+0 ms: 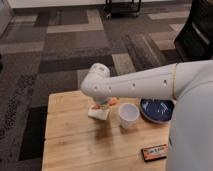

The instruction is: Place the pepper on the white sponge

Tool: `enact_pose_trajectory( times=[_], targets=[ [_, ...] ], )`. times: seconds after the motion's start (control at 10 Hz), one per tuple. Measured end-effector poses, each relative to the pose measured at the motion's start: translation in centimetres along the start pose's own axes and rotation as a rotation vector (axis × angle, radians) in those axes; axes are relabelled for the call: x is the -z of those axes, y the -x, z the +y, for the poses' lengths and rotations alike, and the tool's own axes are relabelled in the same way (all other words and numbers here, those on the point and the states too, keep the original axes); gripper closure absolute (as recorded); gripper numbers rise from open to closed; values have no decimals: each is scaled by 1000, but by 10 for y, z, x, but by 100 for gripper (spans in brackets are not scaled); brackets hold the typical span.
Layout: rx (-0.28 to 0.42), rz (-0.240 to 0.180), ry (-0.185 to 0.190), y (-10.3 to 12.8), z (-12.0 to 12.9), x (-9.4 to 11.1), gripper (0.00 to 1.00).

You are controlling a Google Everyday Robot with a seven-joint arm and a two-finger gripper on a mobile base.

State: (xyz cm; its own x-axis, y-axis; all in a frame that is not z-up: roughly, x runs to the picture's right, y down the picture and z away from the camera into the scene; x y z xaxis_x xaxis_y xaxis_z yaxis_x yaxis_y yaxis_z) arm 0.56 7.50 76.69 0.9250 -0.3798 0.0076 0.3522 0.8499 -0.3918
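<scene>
While you are watching the camera view, the gripper [102, 104] is clenching the pepper [113, 101] well above the white sponge [98, 114], with the pepper's long axis pointing sideways from the sponge toward the cup [128, 115] (the wrist is hiding most of it); you are likely needing only a straight lowering.

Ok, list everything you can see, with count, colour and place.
pepper: one, orange-red, in the gripper, over the sponge
white sponge: one, cream-white, mid-table, under the gripper
cup: one, white, between sponge and plate
plate: one, dark blue, table's right end
box: one, dark, labelled, table's front right
table: one, light wood, on patterned carpet
chair: one, black, top right
arm: one, white, reaching from the right
gripper: one, pale, shut on the pepper, over the sponge
</scene>
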Motion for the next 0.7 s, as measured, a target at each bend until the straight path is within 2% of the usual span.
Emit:
enact_pose_trajectory(
  times=[0.6,0.7],
  targets=[
    [2,5,-5,-1,0,-1,100],
    [3,-8,-19,3,-5,-3,100]
  ],
)
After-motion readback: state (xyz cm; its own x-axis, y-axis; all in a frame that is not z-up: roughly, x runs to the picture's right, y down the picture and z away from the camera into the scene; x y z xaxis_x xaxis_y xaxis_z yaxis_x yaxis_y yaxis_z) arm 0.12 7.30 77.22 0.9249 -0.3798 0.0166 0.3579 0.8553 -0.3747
